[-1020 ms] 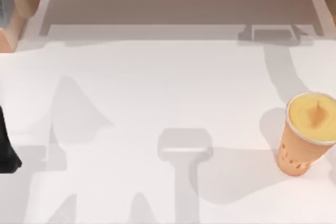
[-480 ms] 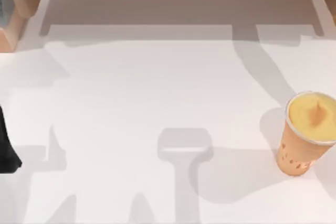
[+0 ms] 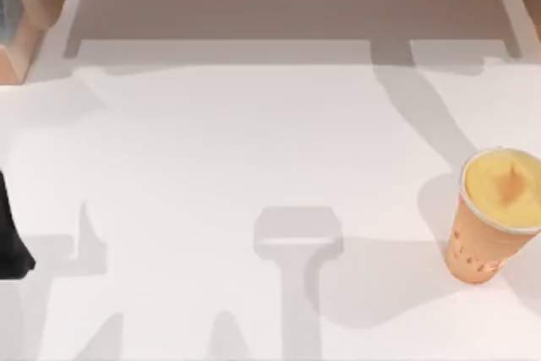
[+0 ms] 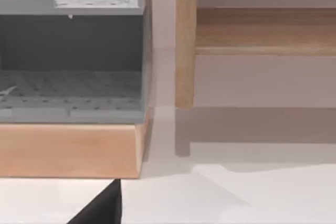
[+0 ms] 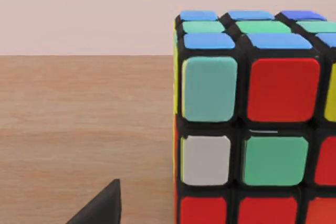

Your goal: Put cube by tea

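Right arm closing on cube, grasp not made yet.

Right wrist view: cube [image 5: 252, 124] sits close ahead of the camera on a wooden surface; a dark fingertip [image 5: 102, 205] shows just short of it, and I cannot tell whether the jaws are apart or together. Tea [image 3: 494, 217] stands on the white table [image 3: 254, 150], at its right edge in the top view. Left arm [image 3: 10, 234] is parked at the table's left edge, well apart from the tea, jaw state unclear. Next, judging from this: centre the fingers around the cube, clamp, lift, carry to just beside the tea.
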You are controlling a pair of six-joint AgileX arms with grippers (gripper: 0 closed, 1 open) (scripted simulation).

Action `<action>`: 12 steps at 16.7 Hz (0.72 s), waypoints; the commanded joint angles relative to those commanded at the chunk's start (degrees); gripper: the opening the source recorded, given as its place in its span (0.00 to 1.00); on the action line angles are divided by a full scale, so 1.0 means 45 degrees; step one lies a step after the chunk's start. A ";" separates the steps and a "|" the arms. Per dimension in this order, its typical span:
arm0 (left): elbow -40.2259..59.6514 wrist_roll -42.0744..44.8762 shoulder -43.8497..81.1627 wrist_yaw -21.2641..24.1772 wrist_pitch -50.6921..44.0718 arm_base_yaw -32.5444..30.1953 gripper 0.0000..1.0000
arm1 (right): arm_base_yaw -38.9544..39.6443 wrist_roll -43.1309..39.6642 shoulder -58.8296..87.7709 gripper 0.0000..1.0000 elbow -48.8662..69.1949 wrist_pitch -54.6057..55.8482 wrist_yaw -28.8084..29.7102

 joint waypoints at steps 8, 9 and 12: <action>0.0000 0.0000 0.0000 0.0000 0.0000 0.0000 1.00 | -0.0546 -0.0016 0.2139 1.00 0.2753 -0.0577 -0.0507; 0.0000 0.0000 0.0000 0.0000 0.0000 0.0000 1.00 | -0.0546 -0.0016 0.2139 1.00 0.2753 -0.0577 -0.0507; 0.0000 0.0000 0.0000 0.0000 0.0000 0.0000 1.00 | -0.0546 -0.0016 0.2139 0.92 0.2753 -0.0577 -0.0507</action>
